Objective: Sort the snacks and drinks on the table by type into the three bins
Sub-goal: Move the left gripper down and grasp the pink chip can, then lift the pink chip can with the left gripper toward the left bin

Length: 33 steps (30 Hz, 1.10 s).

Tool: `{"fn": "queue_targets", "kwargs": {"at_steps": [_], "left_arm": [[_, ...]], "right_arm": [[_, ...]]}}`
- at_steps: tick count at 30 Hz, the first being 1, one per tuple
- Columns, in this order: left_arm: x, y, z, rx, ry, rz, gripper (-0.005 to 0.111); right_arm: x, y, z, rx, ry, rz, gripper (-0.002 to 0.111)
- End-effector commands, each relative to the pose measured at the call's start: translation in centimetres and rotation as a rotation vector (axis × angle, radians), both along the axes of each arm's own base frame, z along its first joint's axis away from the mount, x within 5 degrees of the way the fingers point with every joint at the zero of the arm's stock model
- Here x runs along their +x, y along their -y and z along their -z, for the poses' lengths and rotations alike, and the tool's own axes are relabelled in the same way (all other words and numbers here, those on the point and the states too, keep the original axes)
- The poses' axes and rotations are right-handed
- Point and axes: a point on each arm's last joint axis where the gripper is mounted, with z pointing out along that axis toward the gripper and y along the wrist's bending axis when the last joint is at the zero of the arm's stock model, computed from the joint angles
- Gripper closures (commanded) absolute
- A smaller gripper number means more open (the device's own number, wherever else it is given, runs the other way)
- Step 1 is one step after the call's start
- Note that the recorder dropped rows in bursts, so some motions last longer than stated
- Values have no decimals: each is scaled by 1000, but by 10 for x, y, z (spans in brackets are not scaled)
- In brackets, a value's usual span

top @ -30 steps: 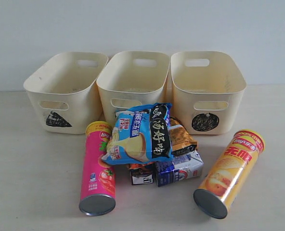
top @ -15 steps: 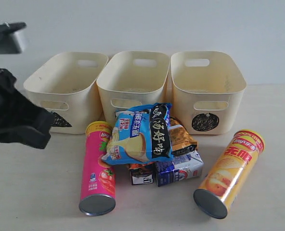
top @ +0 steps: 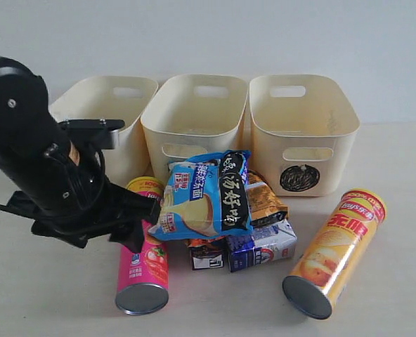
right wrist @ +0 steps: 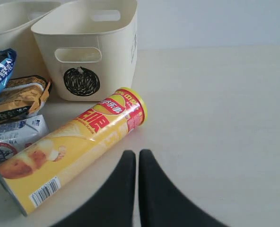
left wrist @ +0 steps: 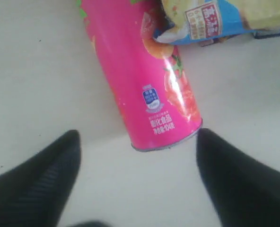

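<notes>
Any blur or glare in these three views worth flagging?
Left wrist view: soft all over, white glare streak on the pink chip tube, left claw tips fuzzy-edged. Right wrist view: sharper, print on the yellow chip tube readable, no strong glare. Exterior view: flat even light, only faint shadows on the table.

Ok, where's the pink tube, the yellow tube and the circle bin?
Tall pink chip tube (left wrist: 142, 78), left wrist view, its side.
Yellow-orange chip tube (top: 334, 249), exterior view, its side.
Cream plastic bin with black circle scribble (top: 334, 175), exterior view, bare front wall.
</notes>
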Motion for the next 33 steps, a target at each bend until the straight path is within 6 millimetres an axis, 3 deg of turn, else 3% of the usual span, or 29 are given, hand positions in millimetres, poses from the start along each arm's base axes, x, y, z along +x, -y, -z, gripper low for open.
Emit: {"fn": "queue_targets", "kwargs": {"at_steps": [1,14,22,25,31,33], "left_arm": [[9,6,13,-11,7,-61,16],[27,19,54,-42,-1,-128,15],[31,22,77,-16,-37,-131,25],[30,22,84,1,-59,-131,40],[28,20,83,17,-81,-131,99],[26,19,77,23,-85,-122,102]], "right_arm": [[0,0,-1,-2,14,2,108],[0,0,-1,-2,14,2,108],[0,0,-1,-2,14,2,108],[0,0,-1,-2,14,2,108],[0,0,-1,-2,14,2,108],[0,0,-1,-2,14,2,108]]}}
